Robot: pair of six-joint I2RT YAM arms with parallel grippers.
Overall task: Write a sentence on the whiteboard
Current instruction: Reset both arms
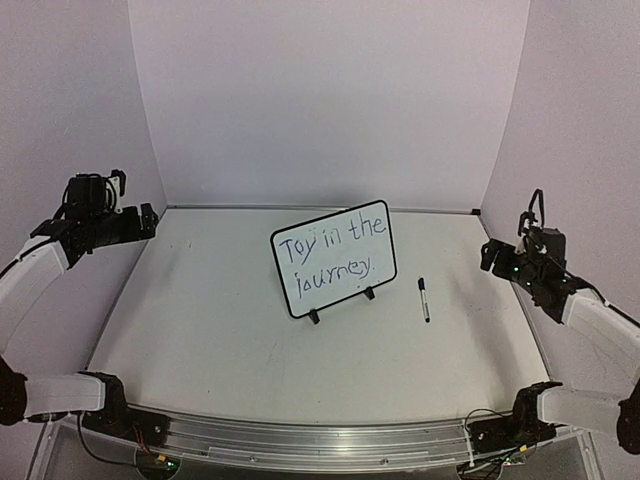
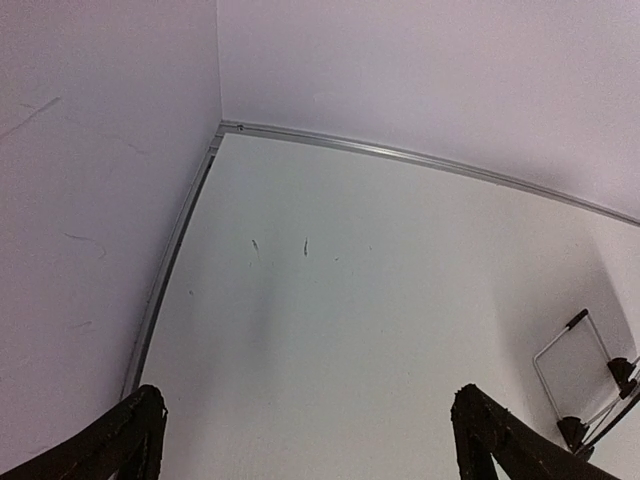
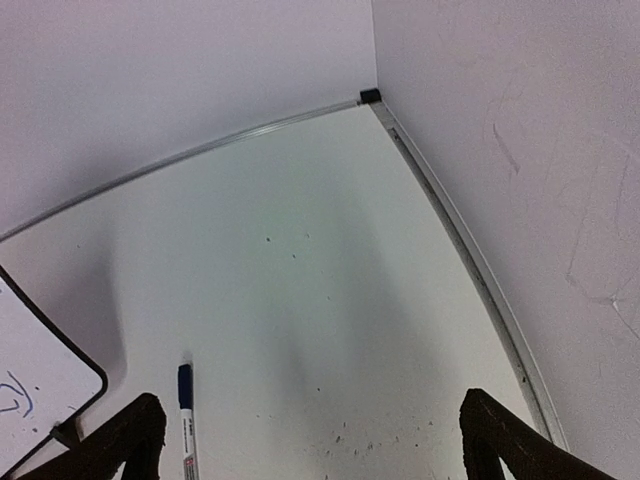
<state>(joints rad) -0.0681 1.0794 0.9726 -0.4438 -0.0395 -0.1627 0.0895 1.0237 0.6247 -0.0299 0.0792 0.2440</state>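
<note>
The whiteboard stands tilted on its two black feet at the middle of the table, black-framed. Its face carries the sentence in blue marker, two lines reading "Toy in the journey." A corner of the whiteboard shows at the left of the right wrist view, and its back edge at the right of the left wrist view. A white marker with a dark cap lies flat right of the board, also seen as the marker. My left gripper is open and empty over bare table at far left. My right gripper is open and empty at far right.
White walls enclose the table on three sides, with metal strips along their bases. Small dark specks dot the surface under the right gripper. Both arm bases and cables sit at the near edge.
</note>
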